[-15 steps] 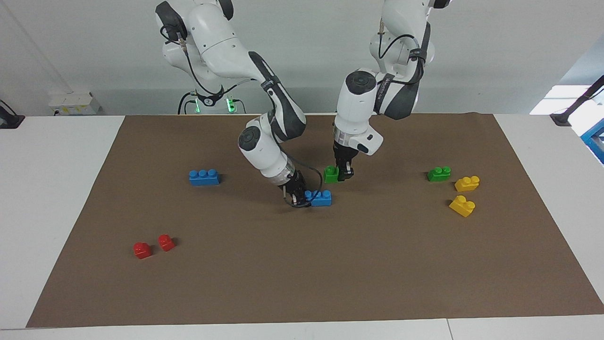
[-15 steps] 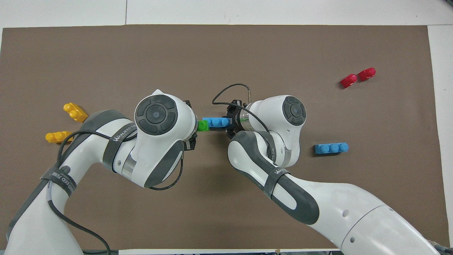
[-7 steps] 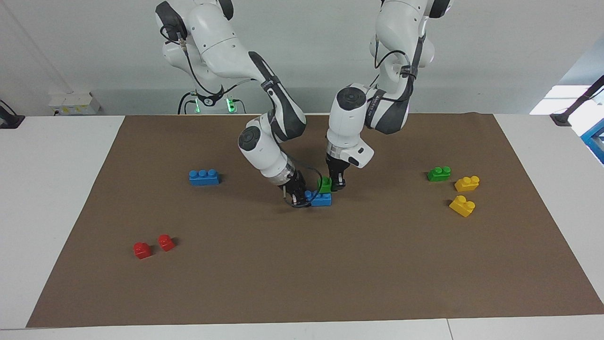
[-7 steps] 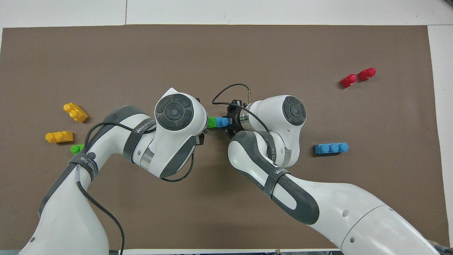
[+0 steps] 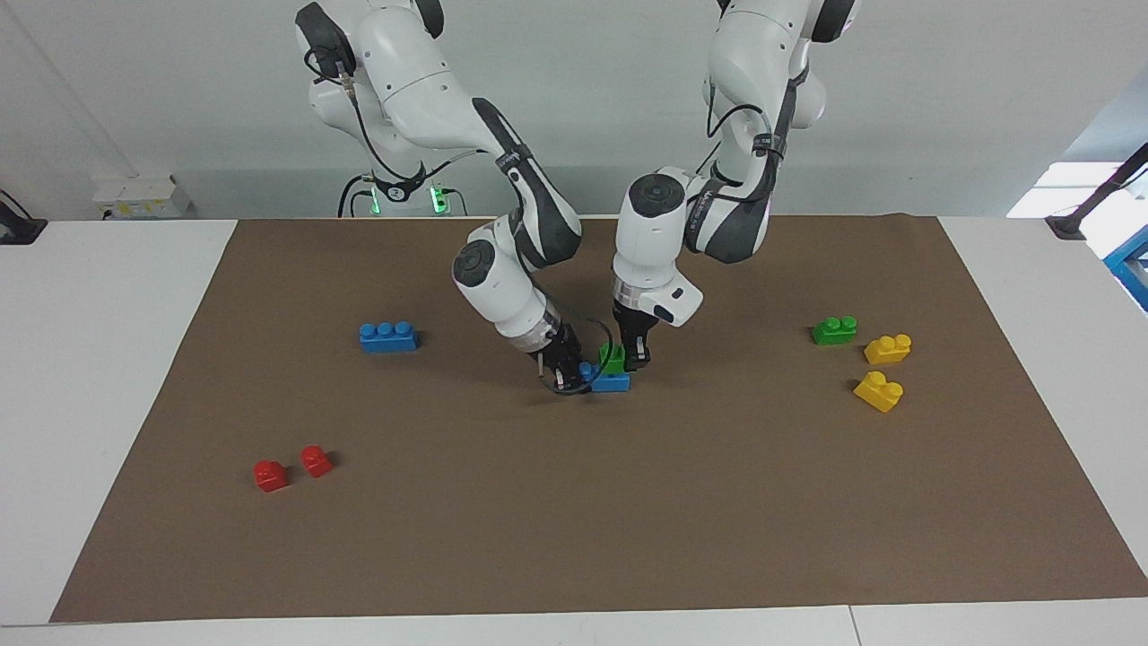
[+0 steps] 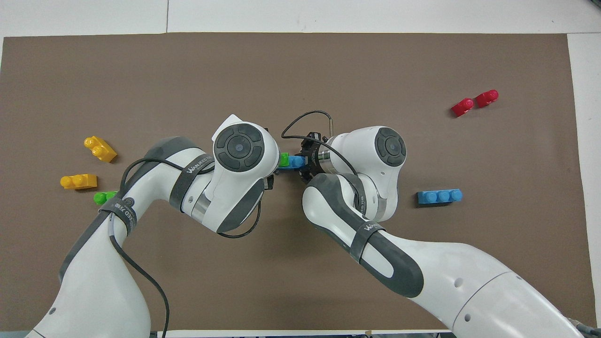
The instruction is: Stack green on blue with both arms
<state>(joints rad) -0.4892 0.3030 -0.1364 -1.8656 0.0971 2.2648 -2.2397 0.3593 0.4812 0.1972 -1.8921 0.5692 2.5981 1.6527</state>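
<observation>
A long blue brick (image 5: 613,382) lies mid-mat; one stud (image 6: 296,161) shows from above. My right gripper (image 5: 565,374) is shut on its end toward the right arm. A small green brick (image 5: 613,359) sits on the blue brick's other end; a sliver of it shows in the overhead view (image 6: 284,159). My left gripper (image 5: 630,357) is shut on the green brick from above. A second green brick (image 5: 834,330) lies toward the left arm's end, partly hidden under the left arm in the overhead view (image 6: 99,197). A second blue brick (image 5: 387,336) lies toward the right arm's end, also in the overhead view (image 6: 440,196).
Two yellow bricks (image 5: 887,349) (image 5: 878,391) lie beside the second green brick. Two small red bricks (image 5: 271,475) (image 5: 316,460) lie farther from the robots toward the right arm's end. All rest on a brown mat (image 5: 574,520).
My left gripper carried the green brick toward the right arm's end and down onto the held blue brick. My right gripper and the blue brick stayed put.
</observation>
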